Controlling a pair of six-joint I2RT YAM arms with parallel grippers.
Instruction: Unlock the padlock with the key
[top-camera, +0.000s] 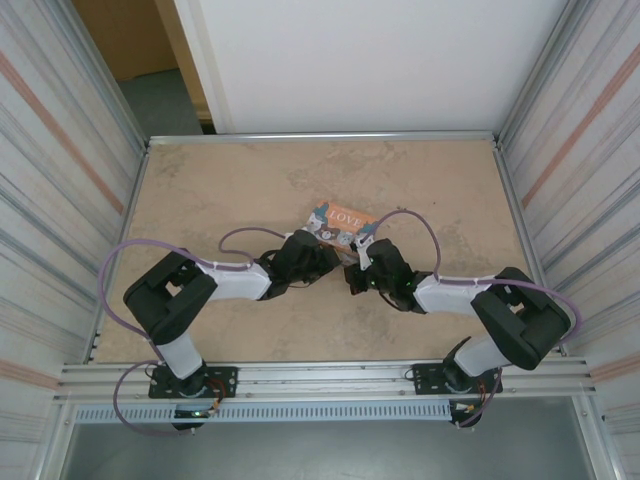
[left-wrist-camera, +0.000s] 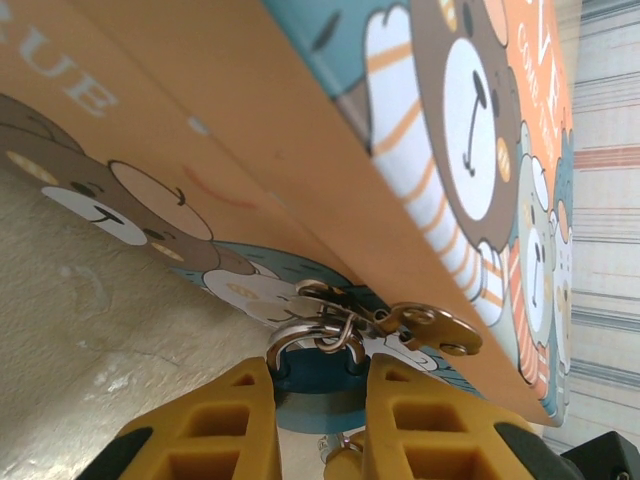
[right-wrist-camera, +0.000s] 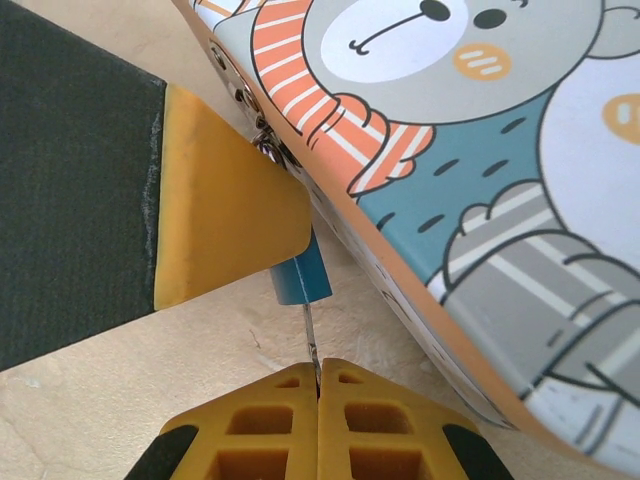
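Nearest lens, bottom centre of right wrist view: right gripper (right-wrist-camera: 318, 388), yellow fingertips pressed together, pinching the key (right-wrist-camera: 310, 340) by its lower end. Thin silvery blade pointing straight up at the underside of the padlock (right-wrist-camera: 300, 277), blue body just above, centre of frame. Depth of insertion not readable. Padlock hanging at the edge of the box (right-wrist-camera: 470, 160), box in upper right.

Left wrist view, bottom centre: left gripper (left-wrist-camera: 318, 375) clamped on the padlock body, one yellow finger either side. Shackle (left-wrist-camera: 310, 335) looped through the hasp (left-wrist-camera: 432, 327) just above, apparently closed.

Top view: both grippers meeting at the near edge of the box, middle of the table (top-camera: 200, 190).

Step in hand, by judgement: key at or inside the keyhole, shackle not yet released. Next move likely: seat key fully, then rotate right wrist about the blade axis, with left grip steady against the twist. Risk: thin key slipping between the pads.

Count: padlock 1, key 1, box 1, hasp 1, grippers 2.
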